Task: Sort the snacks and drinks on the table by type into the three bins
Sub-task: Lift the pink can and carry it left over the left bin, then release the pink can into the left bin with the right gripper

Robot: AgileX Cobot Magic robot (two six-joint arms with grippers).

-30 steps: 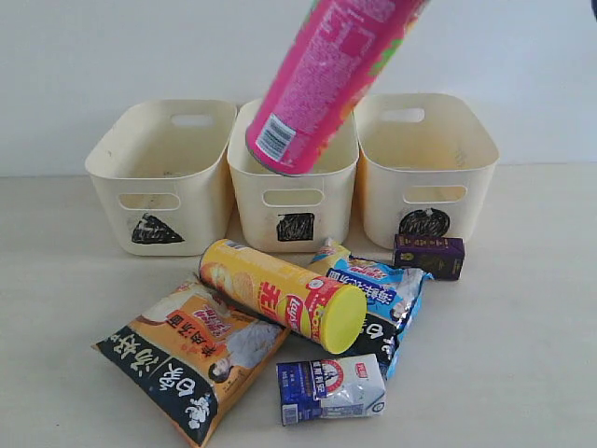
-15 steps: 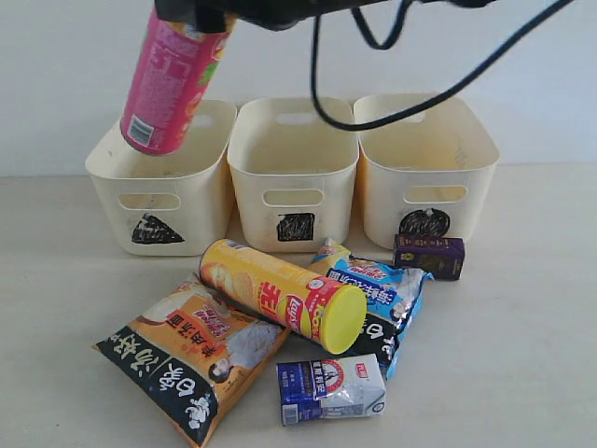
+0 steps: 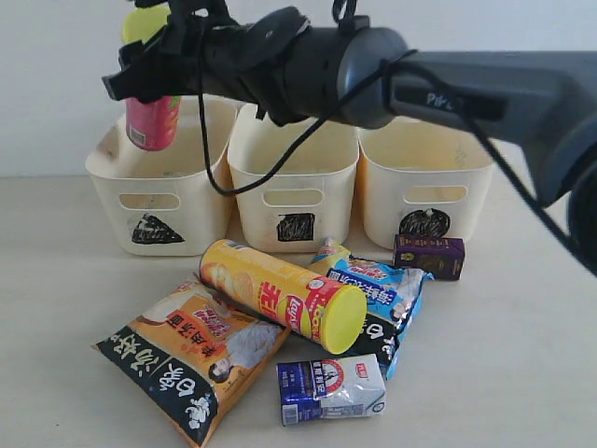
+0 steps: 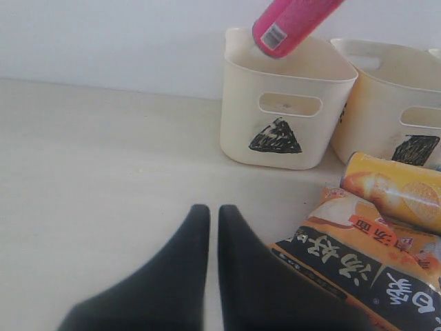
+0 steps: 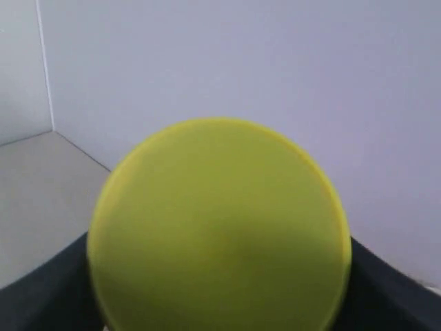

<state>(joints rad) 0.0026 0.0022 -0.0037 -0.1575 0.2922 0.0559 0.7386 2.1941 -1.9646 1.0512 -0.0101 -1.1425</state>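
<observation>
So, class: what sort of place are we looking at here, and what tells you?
Probably a robot test bench, not a shop: a black robot arm holding a pink chip tube, three alike cream plastic tubs marked with black shapes, and a plain pale tabletop with a blank white wall.

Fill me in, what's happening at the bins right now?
The right gripper, reaching across to the left side, holds the pink chip tube lid-up over the triangle bin, with its base at the opening and not yet released. The left gripper sits shut and empty, low over the table. In front of the bins, the yellow chip tube, orange bag, blue bag, blue-and-white carton and purple carton lie unsorted.
</observation>
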